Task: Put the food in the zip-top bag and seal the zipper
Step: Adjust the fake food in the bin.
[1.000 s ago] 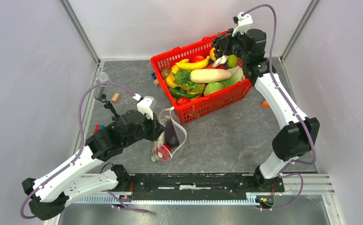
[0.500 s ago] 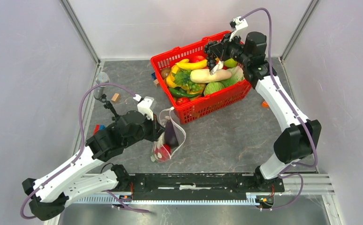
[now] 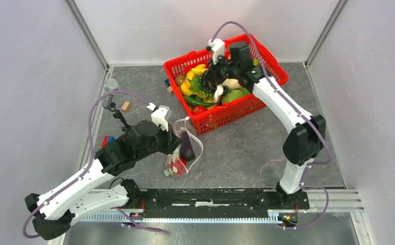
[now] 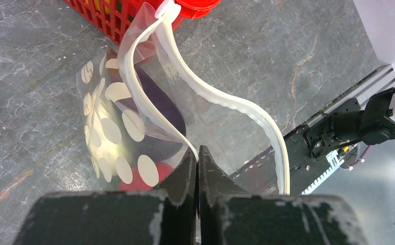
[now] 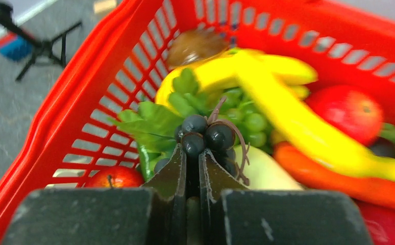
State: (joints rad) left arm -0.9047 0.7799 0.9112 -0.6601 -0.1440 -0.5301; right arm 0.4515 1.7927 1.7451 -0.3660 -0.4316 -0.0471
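Observation:
The zip-top bag [image 3: 181,153] stands open on the grey table in front of the red basket [image 3: 236,109]. It holds a dark purple vegetable and a red fruit [image 4: 152,171]. My left gripper [image 3: 177,143] is shut on the bag's rim; in the left wrist view [image 4: 199,153] the whitish zipper [image 4: 246,115] curves away to the right, open. My right gripper [image 3: 213,84] hangs over the basket's left half, shut on a bunch of dark grapes [image 5: 205,135]. Under it lie the food: yellow banana [image 5: 287,109], red fruit [image 5: 346,109], green grapes and leaves, a red apple [image 5: 115,177].
The basket's red wall [image 5: 83,117] is close to the left of the right gripper. Small blocks [image 3: 126,106] and a blue and red piece [image 3: 106,139] lie at the table's left. A black rail [image 3: 211,196] runs along the near edge.
My right arm has swung left across the basket from its far right corner to its left half, carrying the dark grapes. The left arm and bag have barely moved.

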